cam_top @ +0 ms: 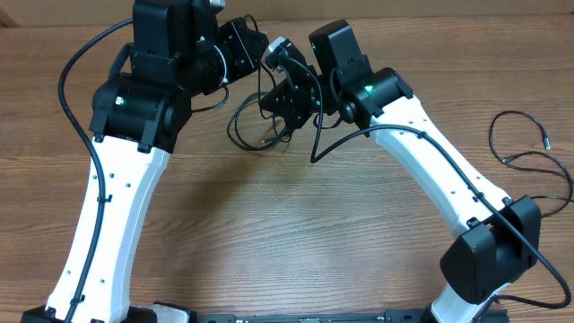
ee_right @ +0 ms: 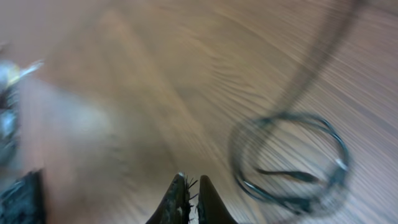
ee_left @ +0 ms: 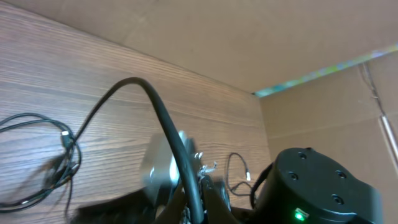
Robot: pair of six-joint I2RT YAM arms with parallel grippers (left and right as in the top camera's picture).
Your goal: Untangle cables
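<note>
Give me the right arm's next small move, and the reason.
Probably keep the right gripper shut and shift it sideways over the coiled cable. In the right wrist view its fingertips sit nearly together with nothing between them, and the coil lies on the table off to one side of them.

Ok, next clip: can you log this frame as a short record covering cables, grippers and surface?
surface: wood-grain table
cable 1: thin black cord coiled in a loop, mid-table, near both grippers
cable 2: thin black cord in loose strands, far right, apart from the coil
left gripper: beyond the coil, shut
right gripper: fingertips nearly together, nothing seen between them, coil off to one side
</note>
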